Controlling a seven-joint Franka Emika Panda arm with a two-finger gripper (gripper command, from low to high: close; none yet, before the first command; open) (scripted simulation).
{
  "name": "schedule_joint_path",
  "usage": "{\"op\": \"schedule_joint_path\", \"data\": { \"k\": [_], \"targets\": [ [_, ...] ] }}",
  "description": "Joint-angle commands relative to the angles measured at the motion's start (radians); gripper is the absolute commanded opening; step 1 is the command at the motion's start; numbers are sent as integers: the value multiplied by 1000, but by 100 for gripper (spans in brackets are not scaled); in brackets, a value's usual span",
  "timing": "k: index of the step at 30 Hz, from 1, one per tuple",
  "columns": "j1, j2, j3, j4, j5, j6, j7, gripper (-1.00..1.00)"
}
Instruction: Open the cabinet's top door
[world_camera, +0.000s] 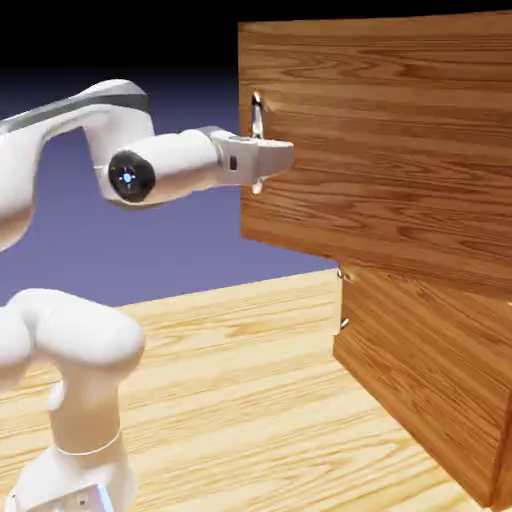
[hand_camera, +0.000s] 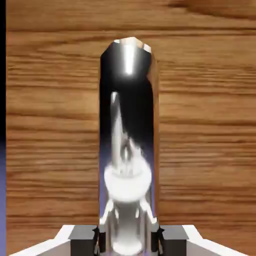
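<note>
The large boxy cabinet (world_camera: 400, 230) of reddish-brown wood grain fills the right side of the exterior view, standing on a pale wood-grain table (world_camera: 250, 400) before a blue-violet backdrop. Its upper panel, the top door (world_camera: 390, 140), appears swung out from the body, so that its near edge stands further toward the exterior view's left than the lower wood panel (world_camera: 430, 380) beneath it, which carries its own small metal handle (world_camera: 343, 298) at its left edge. The white robot arm (world_camera: 70, 330) rises from the lower left of that view, bends over, and reaches level toward the door. Near the top door's left edge sits the small vertical silver bar handle (world_camera: 257, 115), showing above and below the hand. The two-finger gripper (world_camera: 266, 157) is at this handle, its grey fingers lying level across it. In the hand view the polished metal bar (hand_camera: 129, 125) stands upright and large in the middle of the picture, with wood grain behind it on both sides, and mirrors the hand in its surface. The grey fingertips (hand_camera: 84, 240) press against the bar's lower end from either side, jaws drawn in tight with the handle clamped between them.
</note>
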Motion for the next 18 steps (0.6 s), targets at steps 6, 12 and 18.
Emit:
{"op": "schedule_joint_path", "data": {
  "k": [6, 12, 18],
  "targets": [
    [-166, -121, -65, -31, -125, -260, 71, -100],
    [-292, -217, -201, -23, -264, -521, 108, -100],
    [-369, -264, -377, 41, -406, -782, 122, -100]
  ]
}}
